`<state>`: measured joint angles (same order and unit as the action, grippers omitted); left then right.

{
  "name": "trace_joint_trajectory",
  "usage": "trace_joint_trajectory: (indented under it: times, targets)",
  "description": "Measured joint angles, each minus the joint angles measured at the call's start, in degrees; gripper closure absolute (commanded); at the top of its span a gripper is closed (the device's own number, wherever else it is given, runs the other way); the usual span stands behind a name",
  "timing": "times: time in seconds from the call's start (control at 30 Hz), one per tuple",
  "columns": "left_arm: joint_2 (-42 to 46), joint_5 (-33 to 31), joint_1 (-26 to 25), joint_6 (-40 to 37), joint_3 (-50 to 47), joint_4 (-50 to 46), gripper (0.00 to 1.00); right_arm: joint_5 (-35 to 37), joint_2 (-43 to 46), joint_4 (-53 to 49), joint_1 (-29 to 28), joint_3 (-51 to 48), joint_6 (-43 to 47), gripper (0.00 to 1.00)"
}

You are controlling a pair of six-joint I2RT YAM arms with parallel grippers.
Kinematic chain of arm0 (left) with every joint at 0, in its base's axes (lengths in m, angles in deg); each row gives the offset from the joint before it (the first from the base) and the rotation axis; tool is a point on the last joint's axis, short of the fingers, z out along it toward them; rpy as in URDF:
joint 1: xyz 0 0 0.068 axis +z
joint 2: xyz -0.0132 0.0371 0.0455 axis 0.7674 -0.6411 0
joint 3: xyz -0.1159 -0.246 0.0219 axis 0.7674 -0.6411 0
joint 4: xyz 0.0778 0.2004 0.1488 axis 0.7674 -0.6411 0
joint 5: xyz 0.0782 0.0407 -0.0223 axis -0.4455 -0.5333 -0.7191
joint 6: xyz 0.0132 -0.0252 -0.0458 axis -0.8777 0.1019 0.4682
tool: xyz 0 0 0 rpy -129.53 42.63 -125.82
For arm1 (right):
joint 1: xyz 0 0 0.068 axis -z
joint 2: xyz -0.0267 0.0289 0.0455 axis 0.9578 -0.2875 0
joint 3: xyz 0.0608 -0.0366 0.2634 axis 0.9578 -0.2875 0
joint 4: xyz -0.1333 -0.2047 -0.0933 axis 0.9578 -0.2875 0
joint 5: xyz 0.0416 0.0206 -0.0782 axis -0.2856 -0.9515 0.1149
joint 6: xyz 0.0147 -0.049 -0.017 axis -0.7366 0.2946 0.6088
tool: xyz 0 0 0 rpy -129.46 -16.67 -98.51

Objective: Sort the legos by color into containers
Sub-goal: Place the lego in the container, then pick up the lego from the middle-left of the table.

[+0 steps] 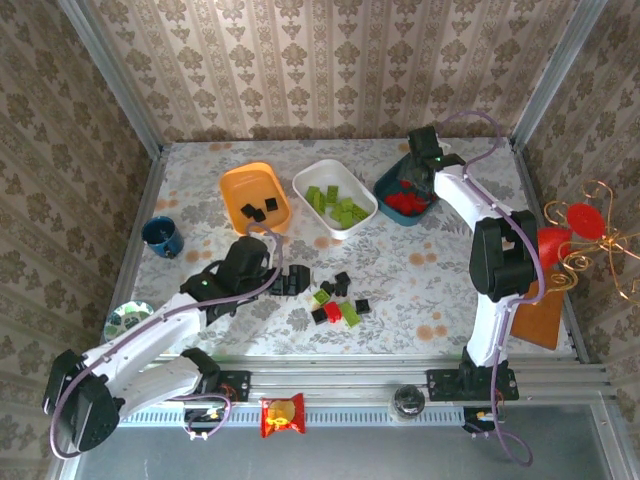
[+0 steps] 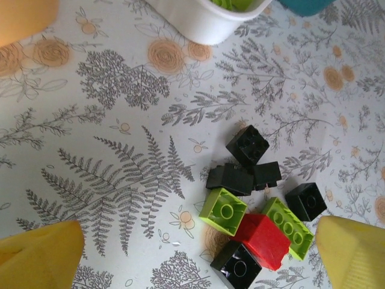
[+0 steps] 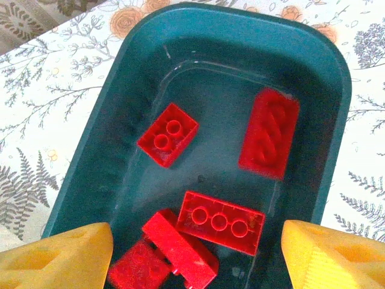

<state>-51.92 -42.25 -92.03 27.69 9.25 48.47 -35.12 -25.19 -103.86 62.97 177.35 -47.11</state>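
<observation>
Currently: glossy dark teal tub (image 3: 114,120), rounded-rectangular, 1 o'clock, holds five red legos (image 3: 167,133); right hand (image 3: 198,256) wide above it, empty. White tub (image 1: 303,186), 12 o'clock: lime bricks (image 1: 335,203). Orange tub (image 1: 240,186), 11 o'clock: black bricks (image 1: 258,210). Loose heap (image 2: 258,223) of studded black, lime and red blocks on fern-printed surface (image 2: 120,150), 6 o'clock, beneath wide-open left hand (image 2: 195,257).

Damask-papered walls (image 1: 330,60) enclose a table (image 1: 420,275) with floral, fern-printed cover.

Top cam looks down from behind the arms at the whole tabletop (image 1: 430,260). Left wrist cam's close over the loose brick pile (image 2: 261,238), right one's over the teal tub (image 3: 328,72); top cam catches both.
</observation>
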Motion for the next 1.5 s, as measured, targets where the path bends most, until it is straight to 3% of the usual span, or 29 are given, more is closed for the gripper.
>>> trace_joint_trajectory:
  times: [0.27,0.47,0.73,1.27,1.5]
  targets:
    - [-8.44,3.19,-0.90,-1.73,1.62,-0.66,0.10,-1.22,9.90,3.13,-4.37,-10.99,-0.61,0.24]
    - [-19.69,3.06,-5.46,-5.42,8.46,-2.40,0.20,-1.92,16.55,6.25,-10.40,-20.57,-1.64,0.25]
    - [-29.99,1.64,-7.52,-10.84,14.88,-2.91,0.22,-2.58,20.74,7.61,-11.61,-28.57,-2.86,0.25]
    - [-39.17,0.94,-8.66,-14.86,19.08,-3.52,0.38,-2.45,24.55,8.13,-11.61,-30.27,-3.48,0.24]
    - [-41.55,0.87,-8.63,-15.72,19.54,-3.41,0.55,-2.27,24.57,8.55,-11.61,-30.91,-3.50,0.24]
